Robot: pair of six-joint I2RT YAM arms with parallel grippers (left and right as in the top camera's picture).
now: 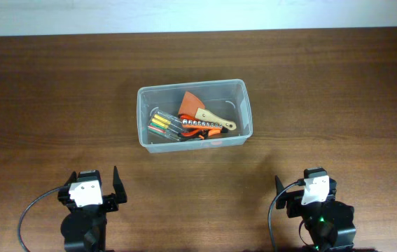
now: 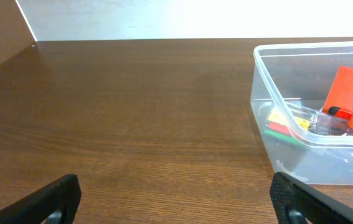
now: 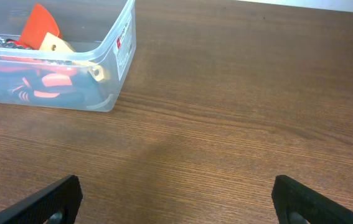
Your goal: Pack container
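The clear plastic container [image 1: 142,119] stands at the table's middle. Inside lie an orange scraper with a wooden handle [image 1: 202,110], orange-handled pliers [image 1: 205,129] and several small screwdrivers [image 1: 162,126]. The container also shows at the right of the left wrist view [image 2: 263,74] and at the top left of the right wrist view [image 3: 123,43]. My left gripper [image 1: 93,183] is open and empty near the front left edge, its fingers wide apart [image 2: 176,199]. My right gripper [image 1: 303,187] is open and empty at the front right, fingers wide apart [image 3: 176,199].
The brown wooden table [image 1: 58,91] runs to a pale wall at the back. Black cables loop beside each arm base at the front edge.
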